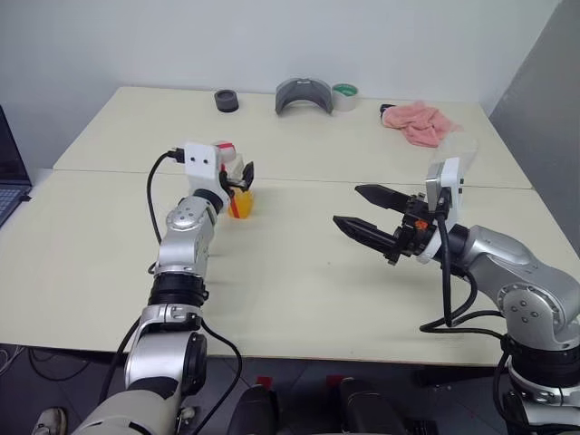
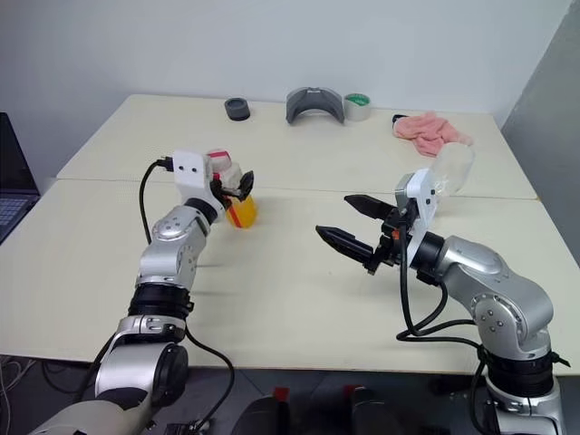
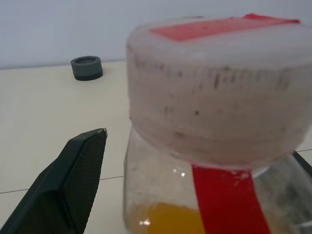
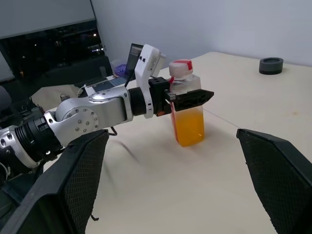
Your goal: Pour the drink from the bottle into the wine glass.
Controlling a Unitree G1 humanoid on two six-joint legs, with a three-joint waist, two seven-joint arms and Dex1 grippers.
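Observation:
The bottle (image 1: 241,203) stands upright on the left half of the table (image 1: 299,272), about a third full of the orange drink (image 4: 189,126). Its white cap (image 3: 214,97) has a red stripe, and a red strip runs down its side. My left gripper (image 1: 238,184) is open, with one finger (image 3: 73,185) on each side of the bottle just below the cap. My right gripper (image 1: 348,206) hangs open over the table's middle right, pointing left towards the bottle, with nothing in it. The wine glass (image 2: 456,166) stands behind my right wrist, partly hidden.
At the back of the table lie a dark round lid (image 1: 227,101), a grey curved piece (image 1: 304,94), a roll of tape (image 1: 344,96) and a pink cloth (image 1: 419,123). A laptop (image 1: 7,172) sits at the left edge. A seam runs across the table behind the bottle.

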